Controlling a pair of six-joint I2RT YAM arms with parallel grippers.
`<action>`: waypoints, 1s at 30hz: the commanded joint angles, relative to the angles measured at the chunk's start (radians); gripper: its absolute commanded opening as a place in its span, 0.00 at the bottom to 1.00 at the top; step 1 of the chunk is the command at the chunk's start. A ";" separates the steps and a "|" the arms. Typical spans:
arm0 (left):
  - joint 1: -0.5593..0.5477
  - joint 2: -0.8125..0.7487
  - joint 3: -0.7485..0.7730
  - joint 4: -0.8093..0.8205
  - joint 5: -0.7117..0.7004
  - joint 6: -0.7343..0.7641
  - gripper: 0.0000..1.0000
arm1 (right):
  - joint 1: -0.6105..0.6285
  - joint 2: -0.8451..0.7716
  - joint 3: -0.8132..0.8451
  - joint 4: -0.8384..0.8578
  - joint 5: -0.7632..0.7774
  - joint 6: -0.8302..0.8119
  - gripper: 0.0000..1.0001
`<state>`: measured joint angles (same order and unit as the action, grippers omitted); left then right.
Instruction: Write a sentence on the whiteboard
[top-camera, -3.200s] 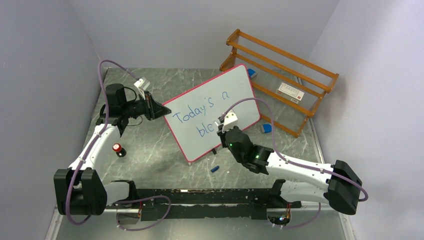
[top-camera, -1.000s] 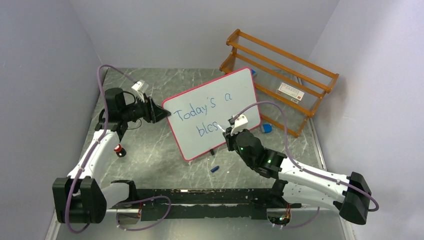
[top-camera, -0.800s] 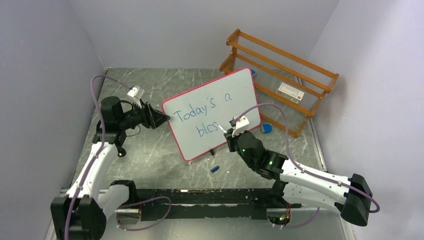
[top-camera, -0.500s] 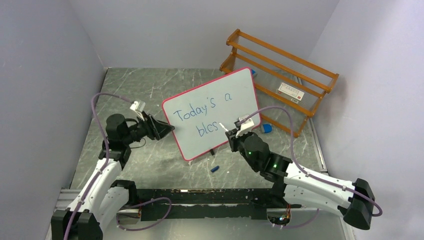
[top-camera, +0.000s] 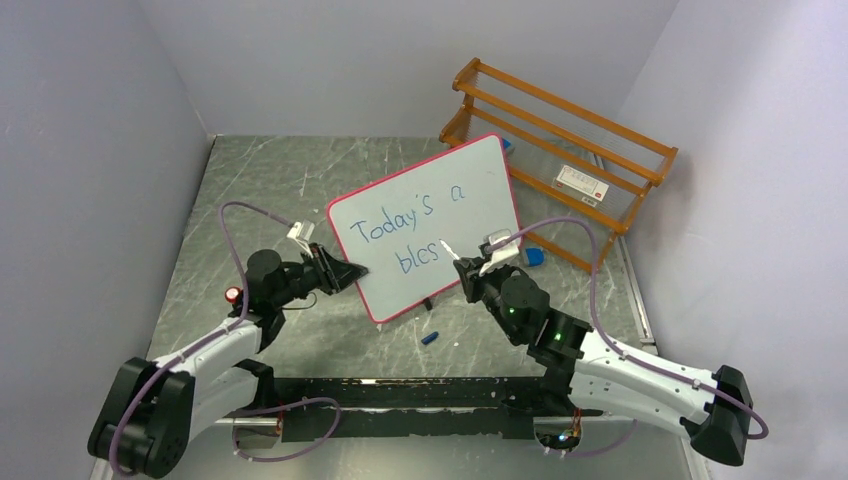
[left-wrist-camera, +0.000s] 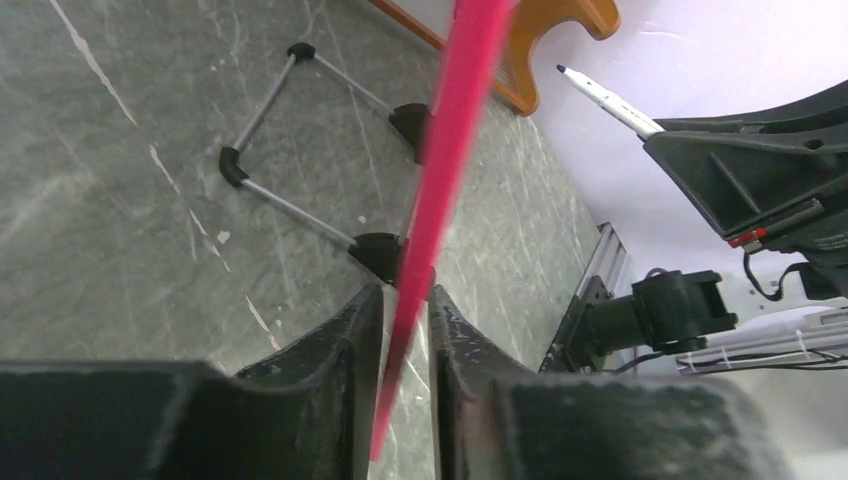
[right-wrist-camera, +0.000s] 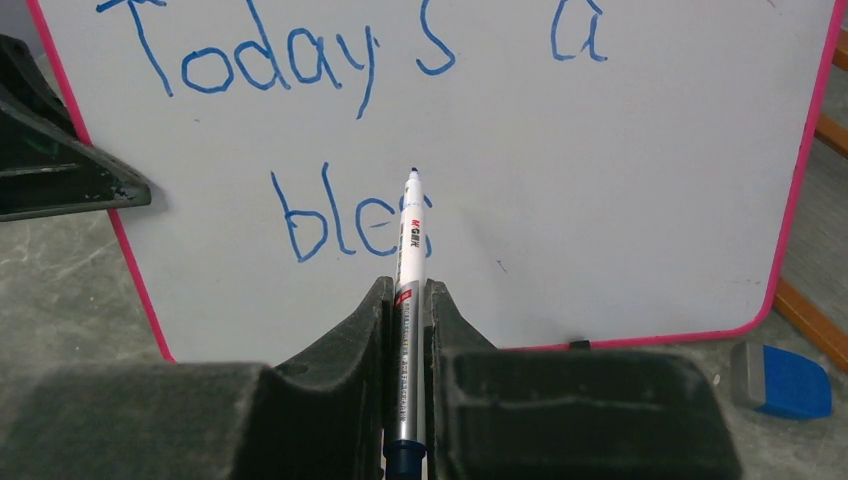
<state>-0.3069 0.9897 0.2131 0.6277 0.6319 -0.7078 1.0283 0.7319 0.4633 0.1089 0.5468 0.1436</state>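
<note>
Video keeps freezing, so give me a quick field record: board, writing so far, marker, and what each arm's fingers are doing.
Board: large white pink-rimmed whiteboard, propped tilted on thin wire stand
Writing: blue handwritten sentence, reads "Today's a bles" so far
Marker: slim white marker pen, tip near last "s", contact unclear
Right fingers: shut on the marker pen
Left fingers: straddling the whiteboard's left rim, clamp unclear

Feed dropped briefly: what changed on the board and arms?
The left gripper slid down the left rim of the whiteboard toward its near corner and now straddles it. The right gripper, shut on the marker, extended the sentence to "bles". The wooden rack stayed put.
</note>
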 joint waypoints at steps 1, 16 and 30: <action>-0.021 0.058 -0.024 0.245 -0.032 -0.011 0.20 | -0.004 0.001 -0.003 0.024 0.017 -0.013 0.00; -0.021 -0.054 -0.012 -0.035 -0.074 0.247 0.05 | -0.004 0.103 0.061 -0.100 0.012 0.005 0.00; -0.020 -0.012 -0.039 -0.015 -0.069 0.294 0.05 | -0.019 0.182 0.056 -0.007 0.079 -0.019 0.00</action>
<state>-0.3283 0.9691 0.1894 0.6548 0.6136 -0.5152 1.0252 0.8974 0.5053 0.0422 0.5987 0.1329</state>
